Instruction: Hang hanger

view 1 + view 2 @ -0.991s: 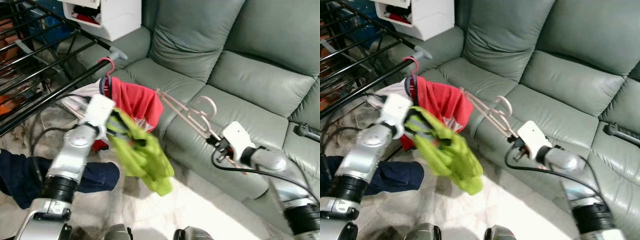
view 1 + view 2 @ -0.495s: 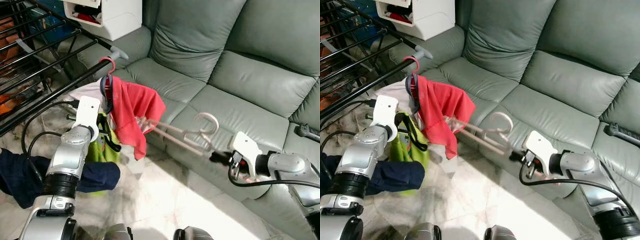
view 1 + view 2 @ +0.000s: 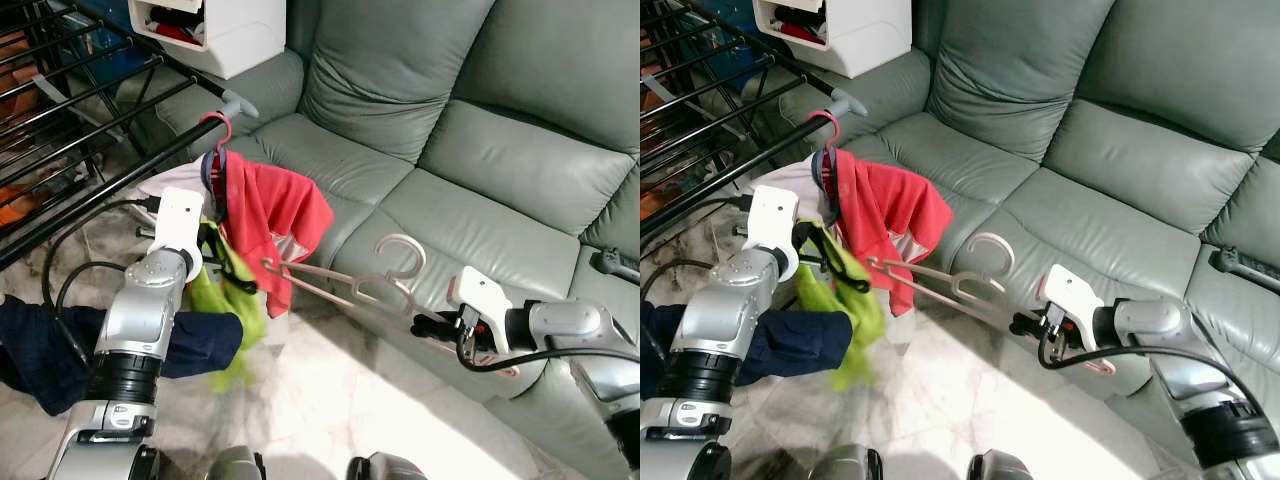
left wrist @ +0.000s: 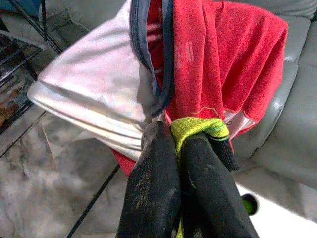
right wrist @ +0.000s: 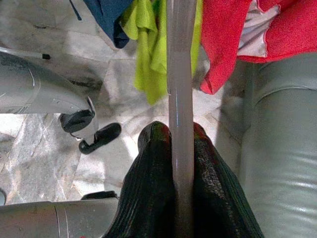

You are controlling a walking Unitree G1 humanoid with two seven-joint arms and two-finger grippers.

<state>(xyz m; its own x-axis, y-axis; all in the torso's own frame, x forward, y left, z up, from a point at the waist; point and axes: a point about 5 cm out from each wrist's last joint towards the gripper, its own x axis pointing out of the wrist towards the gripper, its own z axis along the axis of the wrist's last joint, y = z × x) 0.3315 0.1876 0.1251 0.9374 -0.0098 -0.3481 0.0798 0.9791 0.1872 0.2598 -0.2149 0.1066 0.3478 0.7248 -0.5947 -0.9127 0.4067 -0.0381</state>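
Beside the grey sofa (image 3: 520,180), the right gripper (image 3: 425,325) clenches a pink hanger (image 3: 345,285) over open floor; the left gripper (image 4: 178,148) pinches a lime garment (image 3: 225,310) beside the drying rack (image 3: 110,150).

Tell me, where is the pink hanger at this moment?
The pink hanger is clamped in the right gripper, held in the air before the grey sofa, its far end near the red shirt.

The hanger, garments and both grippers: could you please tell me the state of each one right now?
Pink hanger: bare, held level over the floor by one end.
Right gripper: shut on the hanger's bar.
Lime-green garment: dangling, pinched at its top edge.
Left gripper: shut on the green garment.
Red garment: hanging on a red hanger hooked over the black drying rack.
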